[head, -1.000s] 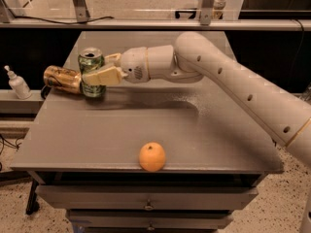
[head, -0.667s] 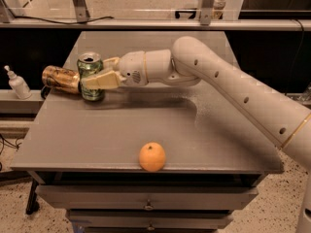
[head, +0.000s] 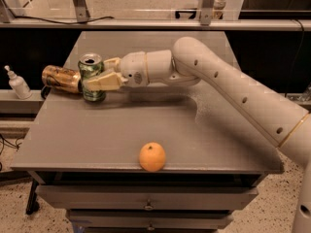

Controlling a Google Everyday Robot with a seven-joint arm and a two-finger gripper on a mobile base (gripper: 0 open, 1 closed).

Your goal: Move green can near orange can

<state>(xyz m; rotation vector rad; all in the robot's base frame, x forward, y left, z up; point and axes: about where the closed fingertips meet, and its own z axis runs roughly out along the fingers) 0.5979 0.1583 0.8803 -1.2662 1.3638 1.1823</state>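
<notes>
Gripper claw (head: 95,75) is opening around slim green drink can w/ silver top (head: 90,68), upright at back-left of grey table (head: 121,130). Vs 1 s ago it's dipped slightly, approx touching the lying shiny copper-orange can (head: 60,78). You're prob releasing it.

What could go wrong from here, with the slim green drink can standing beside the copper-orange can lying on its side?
1. The gripper is opening around the slim green drink can, right beside the shiny copper-orange can. That can lies on its side near the left edge of the grey table, so a further push might roll it off.
2. Opening or pulling back could tip the upright green can, since one finger crosses its front.
</notes>
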